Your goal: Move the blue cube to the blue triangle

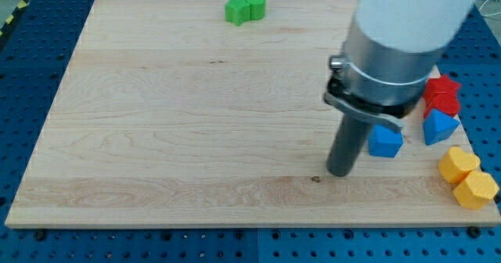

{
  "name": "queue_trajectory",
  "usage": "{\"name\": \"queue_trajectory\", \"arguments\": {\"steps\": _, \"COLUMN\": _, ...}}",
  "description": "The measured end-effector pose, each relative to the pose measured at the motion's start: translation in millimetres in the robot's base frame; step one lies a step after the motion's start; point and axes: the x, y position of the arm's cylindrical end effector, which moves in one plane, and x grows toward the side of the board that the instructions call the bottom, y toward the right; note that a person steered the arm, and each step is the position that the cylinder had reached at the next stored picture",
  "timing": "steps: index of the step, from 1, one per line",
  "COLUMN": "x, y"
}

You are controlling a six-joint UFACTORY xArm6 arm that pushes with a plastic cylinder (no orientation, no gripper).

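Note:
The blue cube (385,142) lies on the wooden board (196,122) at the view's right, partly hidden by the arm. The blue triangle (438,127) lies a little to the right of it, apart from it. My tip (339,171) rests on the board just left of the blue cube and slightly below it, close to its left side.
Two red blocks (442,95) sit just above the blue triangle at the right edge. Two yellow blocks (467,178) lie at the bottom right corner. Two green blocks (245,8) sit at the top edge. The arm's white and grey body (399,36) covers the upper right.

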Motion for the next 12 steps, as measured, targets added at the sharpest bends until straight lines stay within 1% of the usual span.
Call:
{"name": "queue_trajectory", "arguments": {"steps": 1, "x": -8.0, "y": -10.2}}
{"name": "queue_trajectory", "arguments": {"steps": 3, "x": -20.9, "y": -6.0}}
{"name": "queue_trajectory", "arguments": {"steps": 6, "x": -39.7, "y": 50.1}}
{"name": "queue_trajectory", "arguments": {"steps": 8, "x": -40.2, "y": 77.9}}
{"name": "queue_trajectory", "arguments": {"steps": 12, "x": -40.2, "y": 111.8}}
